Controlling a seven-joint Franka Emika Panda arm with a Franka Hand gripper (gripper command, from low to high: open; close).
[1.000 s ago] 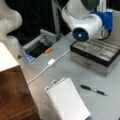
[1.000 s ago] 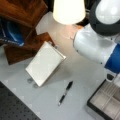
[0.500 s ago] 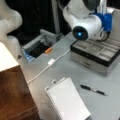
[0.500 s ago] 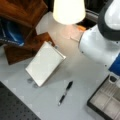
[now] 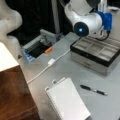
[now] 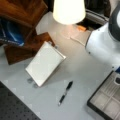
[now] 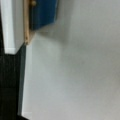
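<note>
Gripper itself can't be made out for sure in any view; cannot tell how its jaws stand. Arm [image 5: 85,22] hangs above the compartment box [image 5: 96,53] at a front view's right. Pen [image 5: 93,90] lies on the grey table [image 5: 67,70], below the box, just right of the notebook [image 5: 67,101]. In a front view, pen [image 6: 65,93] sits between notebook [image 6: 45,63] and box [image 6: 106,98].

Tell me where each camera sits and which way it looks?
Front view: high, looking down across the table at notebook, pen and tray; the arm shows at top.
Front view: high, looking down from another side at notebook, pen and lamp; the arm fills the right.
Wrist view: on the arm, facing a pale surface; no gripper shows.
Both front views share notebook, pen, tray.
</note>
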